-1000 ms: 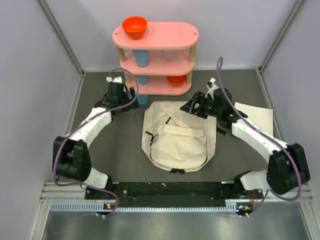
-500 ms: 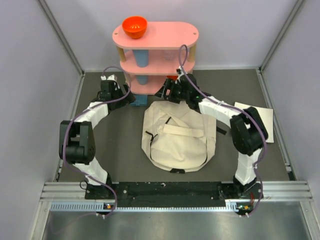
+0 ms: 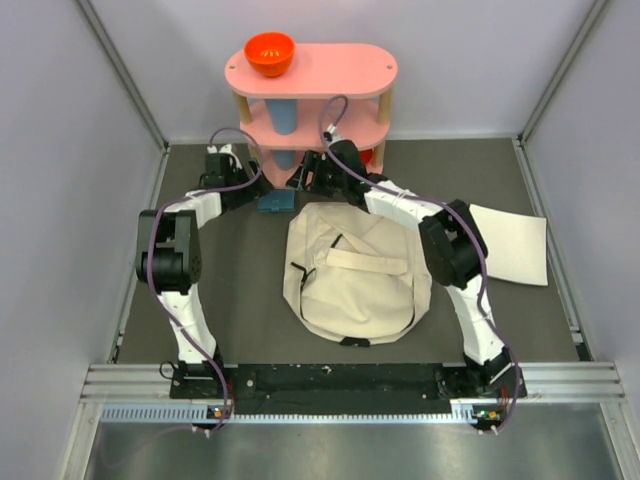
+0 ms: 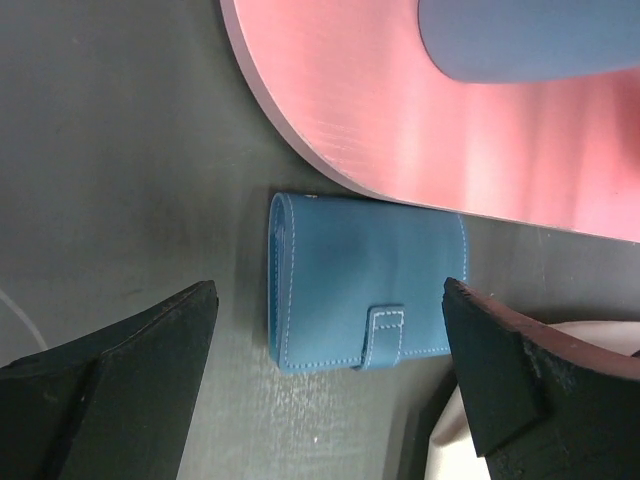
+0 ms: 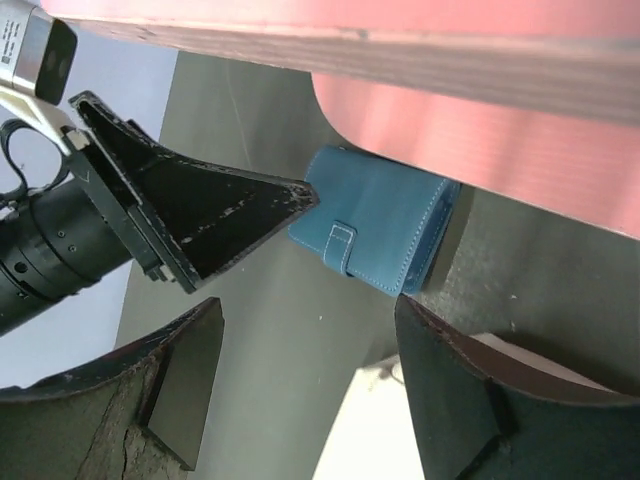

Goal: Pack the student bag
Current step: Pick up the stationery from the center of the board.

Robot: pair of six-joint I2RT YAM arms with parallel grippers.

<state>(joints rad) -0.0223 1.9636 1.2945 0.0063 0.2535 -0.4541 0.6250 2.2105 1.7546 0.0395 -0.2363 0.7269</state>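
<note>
my left gripper [image 4: 328, 300] is down at the foot of the pink shelf [image 3: 310, 110], by the shelf's left front corner, with its jaws spread as wide as they go. the blue wallet [image 4: 365, 295] lies flat between them, its far edge tucked just under the shelf's bottom board. neither finger touches it, and i hold nothing.

my right gripper [image 5: 305, 320] hovers at the front of the shelf, near the middle of its base, with the jaws well apart and the blue wallet in view just beyond them. from its camera, one finger of my left gripper sits right at the wallet's corner; i cannot tell if it touches.

the student bag [image 3: 355, 275] lies flat on the table in front of the shelf, just short of its base. neither gripper touches it.
</note>
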